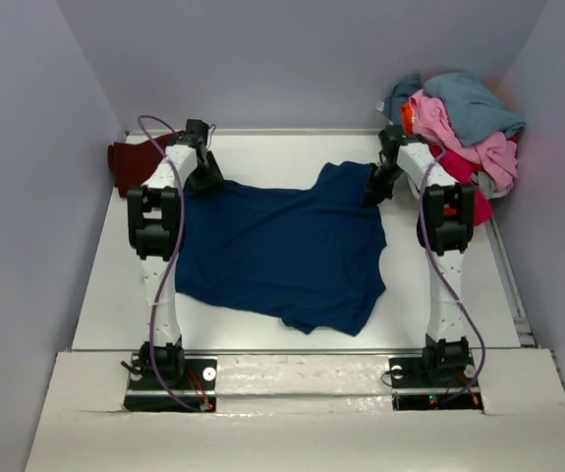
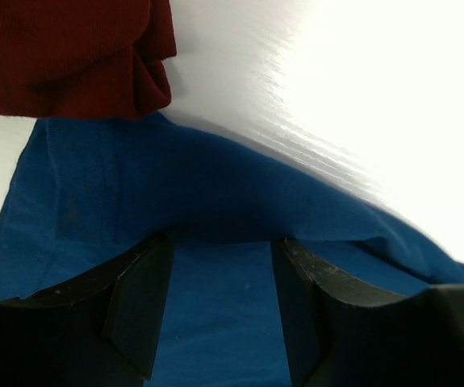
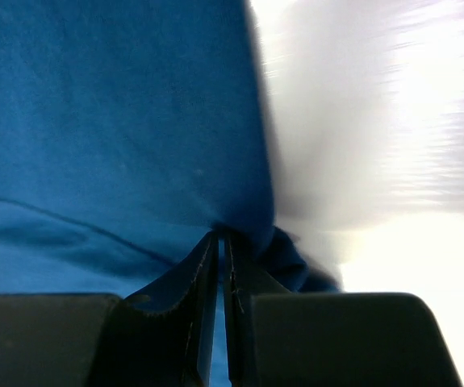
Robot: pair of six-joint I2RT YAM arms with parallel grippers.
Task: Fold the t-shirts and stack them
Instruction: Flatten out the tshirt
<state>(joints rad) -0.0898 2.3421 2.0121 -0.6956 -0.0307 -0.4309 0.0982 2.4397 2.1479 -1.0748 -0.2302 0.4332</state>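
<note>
**Navy shirt laid out for folding, right pincer on its far corner**

The white table (image 1: 115,295) carries one large thing in its middle: a navy blue cotton t-shirt (image 1: 282,251), spread nearly flat, with its near hem rumpled. This is the landmark and the garment being worked on. It lies open like this, I judge, so that it can be smoothed and then folded.

Beyond the navy shirt's far right corner sits a loose heap of teal, pink, red and orange t-shirts (image 1: 464,123), probably waiting their turn. Touching the navy shirt's far left corner lies a dark maroon t-shirt (image 1: 130,165), bunched compactly. It may be the start of the stack, though its folds cannot be made out.

The right gripper (image 3: 223,242) is at the navy shirt's far right corner, beside the sleeve. Its jaws are pinched nearly together on a tuck of blue cloth, which gathers at their tips.

The left gripper (image 2: 219,314) hangs over the navy shirt's far left edge, just short of the maroon shirt. Its jaws stand apart with cloth lying beneath them, grasping nothing. It looks placed to take the matching corner so both arms can pull the far edge taut.
</note>
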